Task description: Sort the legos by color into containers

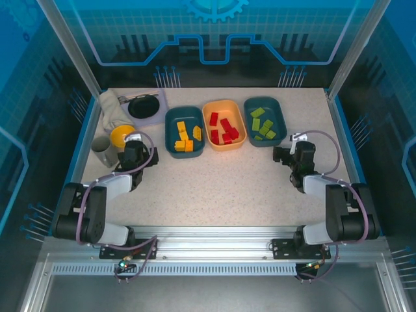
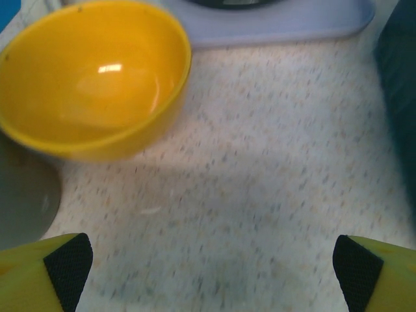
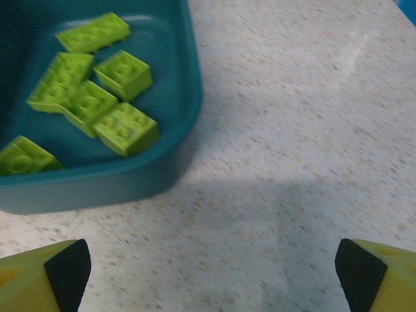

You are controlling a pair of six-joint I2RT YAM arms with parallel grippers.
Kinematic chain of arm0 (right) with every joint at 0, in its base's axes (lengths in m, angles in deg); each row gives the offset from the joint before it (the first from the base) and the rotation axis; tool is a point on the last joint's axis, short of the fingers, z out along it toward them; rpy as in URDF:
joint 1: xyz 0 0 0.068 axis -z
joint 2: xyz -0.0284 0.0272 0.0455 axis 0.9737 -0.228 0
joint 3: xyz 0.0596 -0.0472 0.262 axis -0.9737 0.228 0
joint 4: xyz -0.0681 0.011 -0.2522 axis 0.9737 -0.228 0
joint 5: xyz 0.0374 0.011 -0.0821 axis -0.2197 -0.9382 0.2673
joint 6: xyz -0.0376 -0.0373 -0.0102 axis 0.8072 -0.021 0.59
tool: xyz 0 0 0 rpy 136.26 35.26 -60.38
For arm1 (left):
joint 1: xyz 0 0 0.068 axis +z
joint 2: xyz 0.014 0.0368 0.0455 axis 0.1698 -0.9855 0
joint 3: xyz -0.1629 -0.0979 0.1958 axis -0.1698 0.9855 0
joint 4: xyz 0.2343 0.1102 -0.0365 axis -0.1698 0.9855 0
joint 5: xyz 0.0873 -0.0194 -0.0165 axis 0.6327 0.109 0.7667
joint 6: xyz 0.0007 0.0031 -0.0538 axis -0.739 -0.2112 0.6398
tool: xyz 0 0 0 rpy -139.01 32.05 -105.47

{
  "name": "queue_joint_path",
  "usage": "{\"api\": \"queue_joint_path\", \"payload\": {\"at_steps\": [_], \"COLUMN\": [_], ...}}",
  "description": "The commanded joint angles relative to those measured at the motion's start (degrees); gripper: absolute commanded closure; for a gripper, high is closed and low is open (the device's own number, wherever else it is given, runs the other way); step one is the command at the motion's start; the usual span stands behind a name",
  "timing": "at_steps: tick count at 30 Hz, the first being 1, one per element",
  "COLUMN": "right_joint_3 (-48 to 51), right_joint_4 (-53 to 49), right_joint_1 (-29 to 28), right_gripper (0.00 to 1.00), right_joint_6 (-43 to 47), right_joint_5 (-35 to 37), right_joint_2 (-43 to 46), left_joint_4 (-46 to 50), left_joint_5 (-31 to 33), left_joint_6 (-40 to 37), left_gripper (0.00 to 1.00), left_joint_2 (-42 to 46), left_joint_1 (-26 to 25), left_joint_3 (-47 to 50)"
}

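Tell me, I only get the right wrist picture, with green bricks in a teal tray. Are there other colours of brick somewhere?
Observer: Yes. From above, an orange tray right beside yours holds red bricks.
Operator: Any yellow ones?
Observer: Yellow-orange bricks lie in a second teal tray, on the far side of the orange one.
Operator: And what is the other arm up to?
Observer: The left arm's fingers stand wide open over bare table, close to a yellow bowl and a grey cup.
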State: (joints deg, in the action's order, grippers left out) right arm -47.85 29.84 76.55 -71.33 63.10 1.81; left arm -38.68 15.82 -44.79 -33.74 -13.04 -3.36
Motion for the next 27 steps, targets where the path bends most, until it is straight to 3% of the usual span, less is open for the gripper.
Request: {"api": "queue_joint_path", "payload": {"at_steps": [1, 5, 9, 15, 27], "right_joint_3": [-0.2, 0.2, 2.0, 2.0, 2.0], "right_joint_4": [7.2, 12.5, 15.4, 15.7, 15.5], "right_joint_1": [-0.1, -1.5, -2.7, -4.4, -4.2], "right_gripper": [0.0, 0.0, 0.0, 0.0, 0.0], "right_joint_6": [2.2, 5.2, 6.0, 6.3, 6.3], "right_joint_5": [-5.7, -8.5, -6.7, -2.2, -2.9], "right_joint_2": [-0.2, -4.5, -4.9, -5.0, -5.0], "left_joint_4": [-10.7, -14.8, -30.6, -26.4, -26.4], "left_joint_5": [-5.3, -7.9, -7.3, -6.1, -5.9], "left_joint_6": [-2.3, -2.7, -2.9, -2.4, -2.6], "left_gripper": [0.01, 0.01, 0.01, 0.01, 0.01], "left_joint_2": [-2.7, -3.2, -5.6, -5.2, -5.2], "left_joint_1": [1.4, 2.0, 2.1, 1.8, 1.6], "left_joint_3": [-0.8, 1.2, 8.2, 6.7, 6.6]}}
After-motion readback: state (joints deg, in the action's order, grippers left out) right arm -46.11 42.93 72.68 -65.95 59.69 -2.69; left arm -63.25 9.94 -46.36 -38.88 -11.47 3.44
